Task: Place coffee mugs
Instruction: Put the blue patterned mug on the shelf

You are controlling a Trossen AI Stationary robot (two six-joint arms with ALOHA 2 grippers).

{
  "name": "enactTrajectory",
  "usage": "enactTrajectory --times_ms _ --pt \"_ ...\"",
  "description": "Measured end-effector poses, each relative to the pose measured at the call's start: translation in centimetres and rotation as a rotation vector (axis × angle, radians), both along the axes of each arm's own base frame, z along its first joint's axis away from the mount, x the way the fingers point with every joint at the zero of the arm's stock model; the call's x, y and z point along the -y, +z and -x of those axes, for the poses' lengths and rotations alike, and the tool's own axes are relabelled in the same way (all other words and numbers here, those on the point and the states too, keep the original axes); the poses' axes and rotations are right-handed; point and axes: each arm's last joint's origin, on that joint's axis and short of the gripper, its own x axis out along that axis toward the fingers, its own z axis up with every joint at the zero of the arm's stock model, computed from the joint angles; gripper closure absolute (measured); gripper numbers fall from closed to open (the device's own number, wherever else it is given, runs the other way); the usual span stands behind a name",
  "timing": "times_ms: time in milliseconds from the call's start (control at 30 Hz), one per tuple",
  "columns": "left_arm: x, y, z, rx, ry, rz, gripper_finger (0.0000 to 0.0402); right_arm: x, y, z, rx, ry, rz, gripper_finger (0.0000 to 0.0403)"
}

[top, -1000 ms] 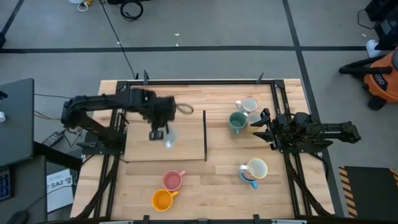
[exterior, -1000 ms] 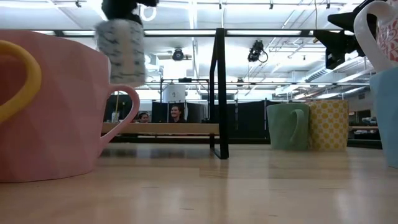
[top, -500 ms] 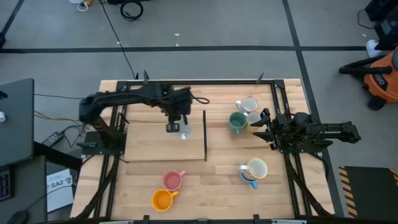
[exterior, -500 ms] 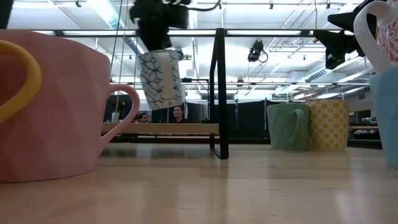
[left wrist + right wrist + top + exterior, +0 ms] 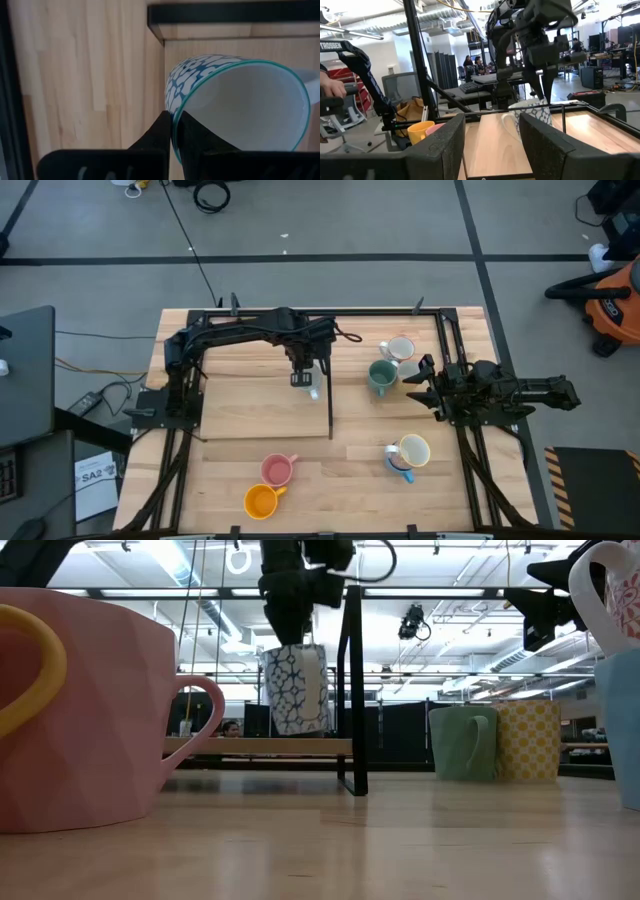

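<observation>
High view showed the left gripper (image 5: 306, 376) clamped on the rim of a patterned mug (image 5: 313, 391), hanging upright just left of the divider (image 5: 330, 402); right gripper (image 5: 425, 387) waited, jaws apart

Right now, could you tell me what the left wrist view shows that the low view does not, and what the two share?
Only the left wrist view shows the white inside of the patterned mug, its teal rim, and the left gripper with its jaws pinched on that rim. Only the low view shows the pink mug, green mug and yellow-patterned mug standing on the table, with the patterned mug hanging clear above it. Both show the blue-and-white patterned mug beside the black divider.
</observation>
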Motion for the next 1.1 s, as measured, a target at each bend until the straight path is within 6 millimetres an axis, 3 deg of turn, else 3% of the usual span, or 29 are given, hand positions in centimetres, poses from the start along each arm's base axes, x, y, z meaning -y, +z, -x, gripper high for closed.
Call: enactTrajectory --times_ms 233,533,1100 --pt "-0.1 -1.3 -0.5 -0.035 0.059 0.021 0.0378 0.0 0.0 0.0 0.000 0.001 0.000 0.0210" --pt "-0.6 -1.3 -0.4 -0.017 0.204 0.050 0.0377 0.0 0.0 0.0 -0.001 0.000 0.000 0.0210" --pt "-0.7 -1.3 -0.5 -0.009 0.252 0.058 0.0368 0.0 0.0 0.0 0.000 0.000 0.000 0.0210"
